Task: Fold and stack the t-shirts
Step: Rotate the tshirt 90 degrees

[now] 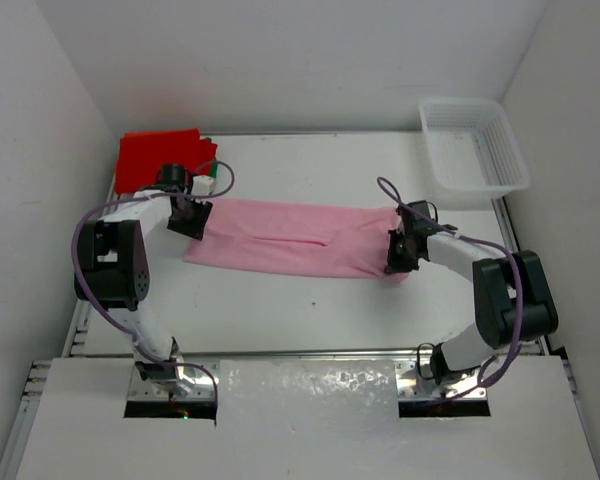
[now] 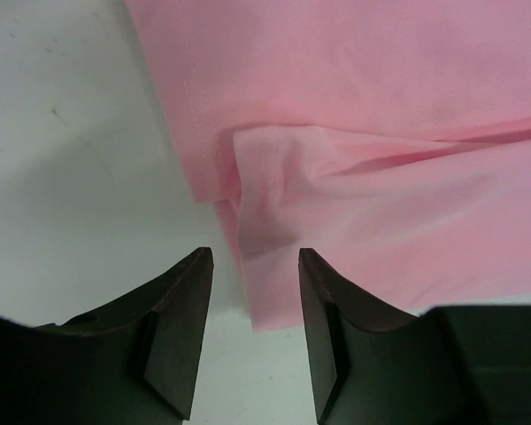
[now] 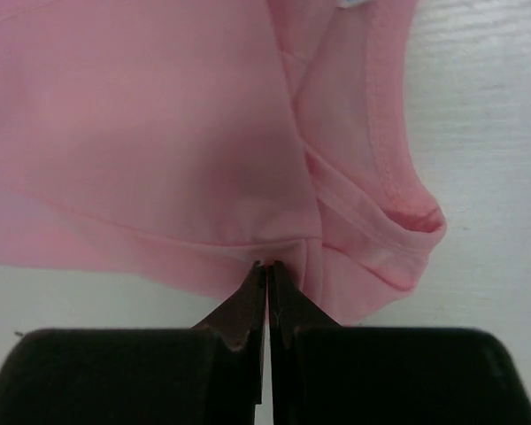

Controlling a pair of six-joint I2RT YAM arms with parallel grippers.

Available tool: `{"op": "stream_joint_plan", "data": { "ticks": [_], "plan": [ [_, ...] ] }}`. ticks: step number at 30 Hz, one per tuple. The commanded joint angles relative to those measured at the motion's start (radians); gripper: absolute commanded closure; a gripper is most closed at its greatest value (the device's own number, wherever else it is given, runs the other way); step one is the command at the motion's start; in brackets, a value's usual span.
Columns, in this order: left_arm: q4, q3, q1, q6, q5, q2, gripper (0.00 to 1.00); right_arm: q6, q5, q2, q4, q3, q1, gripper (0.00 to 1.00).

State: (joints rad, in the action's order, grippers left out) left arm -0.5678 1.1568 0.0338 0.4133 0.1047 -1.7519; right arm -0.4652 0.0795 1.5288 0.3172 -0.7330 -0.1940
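Here the pink t-shirt [image 1: 300, 238] lies across the middle of the table [image 1: 310, 310], folded lengthwise into a long, narrow band that runs from the left arm to the right arm, its right end a little nearer than its left. A crease line runs along its length.

The left gripper [image 1: 192, 222] sits at the band's left end. In the left wrist view its two dark fingers [image 2: 181, 328] stand apart, and the near left corner of the shirt [image 2: 380, 133] reaches into the gap between them. Neither pad presses the cloth, so this pincer is open. Just beyond the fingertips a small flap of the top layer is puckered up beside the stitched edge.

The right gripper [image 1: 398, 252] is at the band's right end. From the right wrist camera its fingertips [image 3: 252, 297] are pressed tightly together, closed, with their points right at the near edge of the folded shirt [image 3: 142, 133]. Whether a pinch of hem is caught between them cannot be told. To the right of the tips a stitched, rounded hem [image 3: 391, 168] curls over bare table [image 3: 487, 133].

A red t-shirt [image 1: 158, 155] lies folded at the far left corner, just beyond the left gripper and apart from the pink one. A white lattice basket [image 1: 425, 150] sits at the far right corner, well clear of both shirts.
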Motion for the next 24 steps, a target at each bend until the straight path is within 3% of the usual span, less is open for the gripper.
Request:
{"op": "stream_joint_plan", "data": {
  "ticks": [1,5,10,13,19,24],
  "plan": [
    [0.049,-0.026,0.012,-0.008,-0.023,-0.037,0.58,-0.076,-0.041,0.037,-0.099,-0.003,0.05,1.0],
    [0.068,-0.049,0.011,-0.01,-0.045,-0.063,0.58,-0.102,-0.035,0.076,-0.101,0.035,0.122,1.0],
    [0.077,-0.075,0.011,-0.007,-0.056,-0.073,0.58,-0.063,-0.012,0.051,-0.102,0.073,0.122,1.0],
    [0.077,-0.071,0.012,-0.005,-0.06,-0.078,0.58,-0.015,0.022,0.051,-0.067,0.031,0.122,0.93],
    [0.016,-0.031,0.012,0.005,-0.046,-0.019,0.58,0.115,-0.116,-0.001,0.124,-0.173,0.128,0.8],
    [-0.067,0.078,0.012,0.007,0.03,0.041,0.57,0.16,-0.133,-0.022,0.273,-0.331,0.151,0.67]
  ]
}}
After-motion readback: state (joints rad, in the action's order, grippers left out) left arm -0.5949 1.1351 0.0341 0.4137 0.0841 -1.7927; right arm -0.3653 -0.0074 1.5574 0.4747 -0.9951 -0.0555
